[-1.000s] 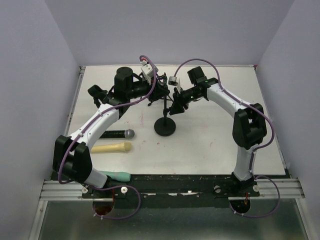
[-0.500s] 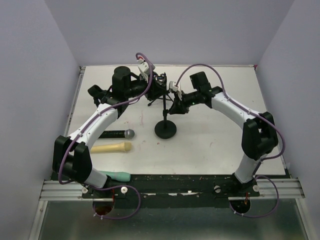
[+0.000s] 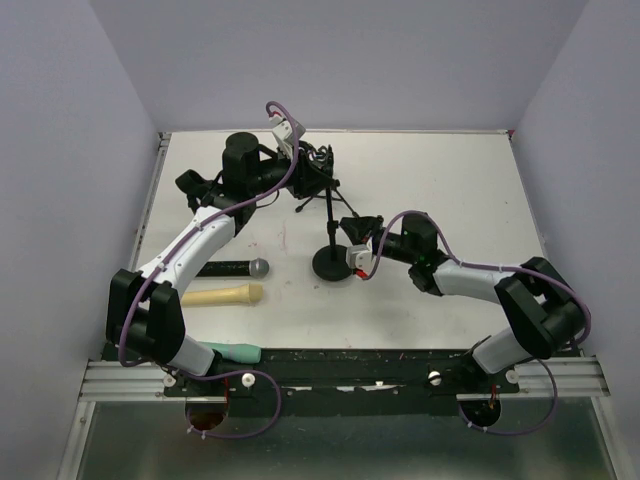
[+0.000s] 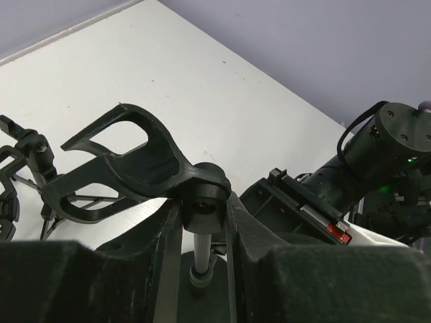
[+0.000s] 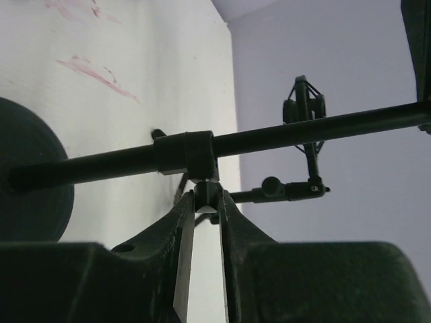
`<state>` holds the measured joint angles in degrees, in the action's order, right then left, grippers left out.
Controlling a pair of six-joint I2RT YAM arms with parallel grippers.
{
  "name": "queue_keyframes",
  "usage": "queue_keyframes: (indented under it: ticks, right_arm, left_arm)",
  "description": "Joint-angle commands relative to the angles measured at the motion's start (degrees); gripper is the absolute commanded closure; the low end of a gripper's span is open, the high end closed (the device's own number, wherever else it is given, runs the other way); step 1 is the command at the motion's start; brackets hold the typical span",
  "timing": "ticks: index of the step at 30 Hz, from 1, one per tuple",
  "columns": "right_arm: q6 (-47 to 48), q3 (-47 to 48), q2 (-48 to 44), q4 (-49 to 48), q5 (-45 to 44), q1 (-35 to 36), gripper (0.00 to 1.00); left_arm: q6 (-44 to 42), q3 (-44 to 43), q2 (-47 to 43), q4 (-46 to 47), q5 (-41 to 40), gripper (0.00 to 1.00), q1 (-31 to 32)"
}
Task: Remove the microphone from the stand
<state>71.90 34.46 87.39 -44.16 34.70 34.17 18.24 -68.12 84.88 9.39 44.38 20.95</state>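
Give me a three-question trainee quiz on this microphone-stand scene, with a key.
1. Fill in: the black microphone on the table has a ___ grille.
2. True or false: the clip, gripped at its pivot by the left hand, holds a microphone.
3. The right hand pinches: A) the knob on the pole; B) the black microphone; C) nothing.
Key: 1 silver; 2 false; 3 A.
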Motion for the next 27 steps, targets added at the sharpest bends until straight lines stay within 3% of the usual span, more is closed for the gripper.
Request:
queue_keyframes:
  ticks: [1,4,8,11,13,16,18,20,27]
  right_arm:
    - [3.3,0.3,-4.5,1.2,-6.6,0.2,0.65]
    - [1.3,2.0,-7.5,15.9,-11.6,-0.1,0.52]
    - [-6.3,1.2,-10.9,21.8,-13.5,-3.1,0.36]
    - [-17.7,6.0,-10.9,28.8,-15.2,-5.4,0.36]
    - [-29.4,15.7,-8.6,37.6,-14.5,-7.1,0.36]
    - [-50.0,30.8,-2.4,53.8,-4.8,-9.6,0.37]
    - [-58.4,36.3,0.4,58.1,4.8,-10.1,0.37]
    - [-66.2,37.9,2.0,57.1,8.6,-10.1,0.34]
    - [-74.4,43.3,12.1,61.4,20.0,-13.3,0.37]
  left_arm:
    - [0.5,-1.6,-0.6,4.8,-0.1,1.0,-0.4]
    - [-0.4,-2.3,-0.7,5.3,0.6,1.0,-0.4]
    - [-1.7,-2.9,-0.3,5.9,1.0,1.0,-0.4]
    - [-2.6,-3.3,-0.1,5.9,1.2,1.0,-0.4]
    - [-2.7,-3.3,0.0,6.8,1.8,1.0,-0.4]
    - [-2.9,-3.7,0.5,7.0,2.1,1.0,-0.4]
    - [-3.2,-3.8,0.9,7.0,2.1,1.0,-0.4]
    - [-3.4,-4.0,1.1,7.0,1.9,1.0,-0.5]
    - [-4.2,-4.5,1.3,6.1,1.8,1.0,-0.5]
